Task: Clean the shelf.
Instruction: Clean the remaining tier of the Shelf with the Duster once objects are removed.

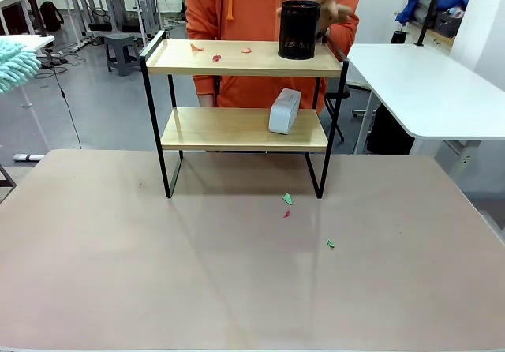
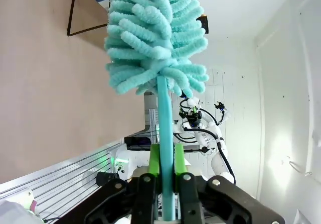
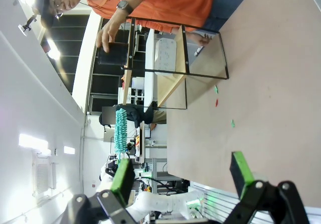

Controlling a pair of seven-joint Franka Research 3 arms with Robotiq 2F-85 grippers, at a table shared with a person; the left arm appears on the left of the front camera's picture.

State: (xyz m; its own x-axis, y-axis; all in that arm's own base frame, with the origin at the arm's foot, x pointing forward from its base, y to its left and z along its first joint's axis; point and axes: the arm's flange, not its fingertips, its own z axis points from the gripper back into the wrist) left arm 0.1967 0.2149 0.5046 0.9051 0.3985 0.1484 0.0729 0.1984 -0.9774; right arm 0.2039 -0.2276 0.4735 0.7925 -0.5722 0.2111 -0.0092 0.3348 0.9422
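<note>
Front view: shelf (image 1: 237, 60) stands at 12 o'clock on the table (image 1: 158, 289), feet on the far part and well apart from my near edge. Its top board (image 1: 260, 66) has three red scraps (image 1: 216, 58) toward the 9 o'clock end, loose and unswept. A black mesh cup (image 1: 299, 30) sits at the 3 o'clock end, and the person's hand (image 1: 330, 9) is on it or just behind it; I can't tell if it's gripped. The lower board (image 1: 229, 129) carries a white box (image 1: 284, 111) at its 3 o'clock side; I see no scraps there.

On the table in front of the shelf, toward 1 o'clock from centre, lie a few small bits (image 1: 288, 199), green and red.

Duster (image 1: 16, 61) pokes in at 9 o'clock of the frame, well apart from the shelf and touching nothing.

Left wrist view: left gripper (image 2: 167, 159) has its green pads (image 2: 154, 158) clamped tight on the teal handle (image 2: 165, 113), fluffy head up at 12 o'clock and a shelf leg at 11 o'clock behind it.

Right wrist view: right gripper (image 3: 181, 178) has its fingers wide apart, nothing between them, with the shelf far off at 12 o'clock.

Progress, my call: early. The tool is in hand, which is the part done. Wiping isn't started, since the red scraps sit on top. The cup looks like it needs to come off, probably the person's job, then I sweep the top board, then maybe the lower one. The bits on the table could be left over or not my job; can't say.
</note>
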